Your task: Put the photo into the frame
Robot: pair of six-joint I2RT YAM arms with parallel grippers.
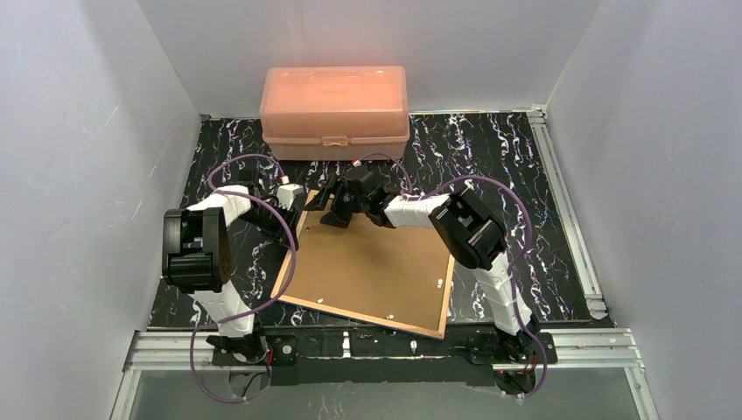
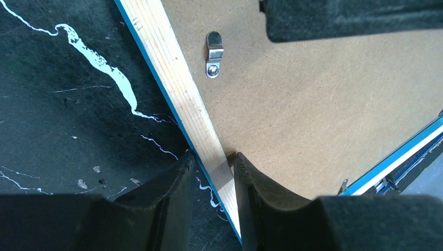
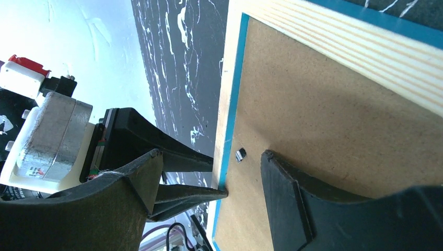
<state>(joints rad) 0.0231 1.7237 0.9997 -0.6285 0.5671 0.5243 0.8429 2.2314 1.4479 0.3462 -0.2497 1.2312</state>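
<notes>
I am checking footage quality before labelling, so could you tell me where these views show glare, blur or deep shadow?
Top external: even light, sharp, only the pink box lid slightly washed out. Left wrist: the frame and its metal clip crisp, the left gripper's fingers dark and soft. Right wrist: the wall blown out white.

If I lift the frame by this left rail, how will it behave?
The frame should stay stiff: wooden rails, flat fibreboard backing. Held at one edge by the left gripper, it will likely pivot downward, being wide. Its smooth rail may slip between the jaws; the open right gripper could steady it.
</notes>
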